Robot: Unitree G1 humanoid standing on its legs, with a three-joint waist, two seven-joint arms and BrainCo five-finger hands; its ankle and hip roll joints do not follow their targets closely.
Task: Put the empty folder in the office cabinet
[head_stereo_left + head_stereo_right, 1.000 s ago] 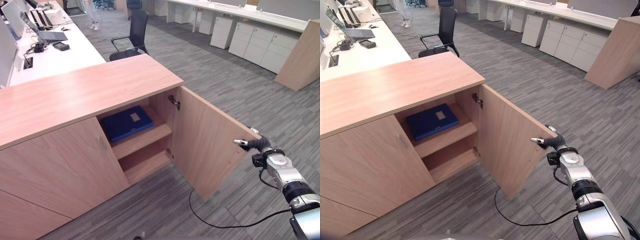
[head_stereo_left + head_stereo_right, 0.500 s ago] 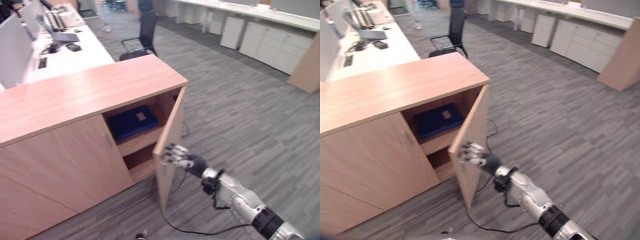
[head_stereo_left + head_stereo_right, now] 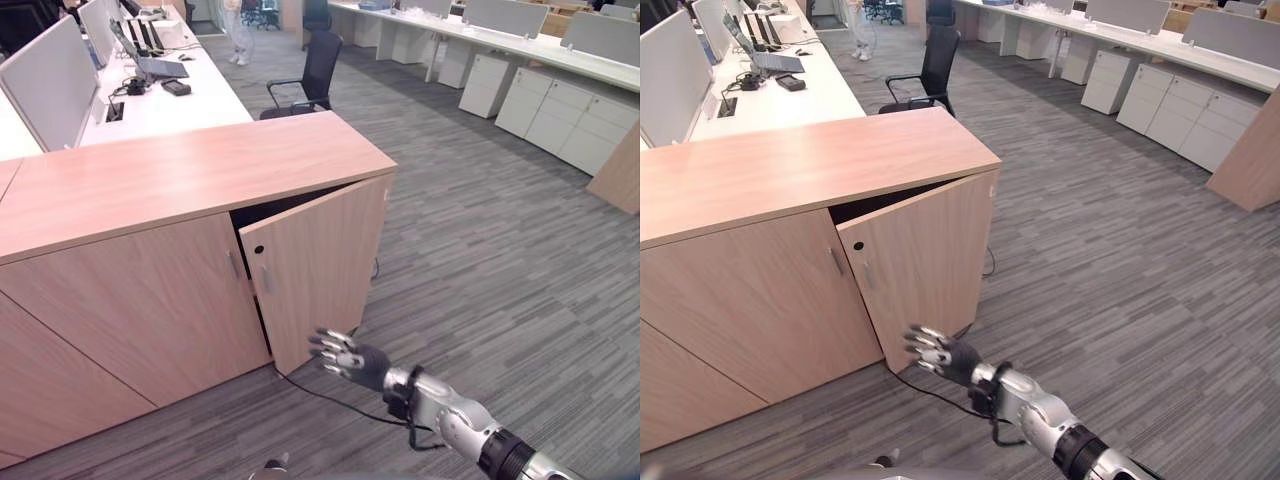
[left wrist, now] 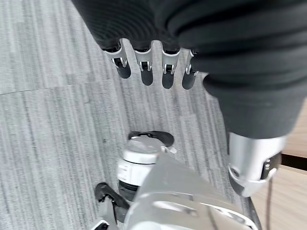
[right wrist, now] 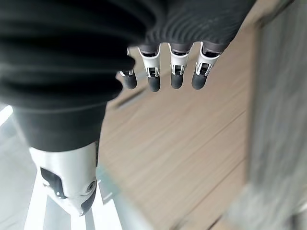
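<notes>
While the cabinet door (image 3: 315,270) stood slightly ajar:
Right hand (image 3: 350,360): fingers spread, grasping nothing, just off the door's lower edge.
Left hand (image 4: 192,52): relaxed, empty, above the carpet (image 4: 43,120).
Folder: hidden; place unclear.

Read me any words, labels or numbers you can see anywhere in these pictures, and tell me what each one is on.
There is no text that can be read.
Cabinet door: plain wood, no label.
Laptop on the white desk: screen too small to read.
White drawer units across the aisle: nothing legible.
Right robot hand: no markings visible.
</notes>
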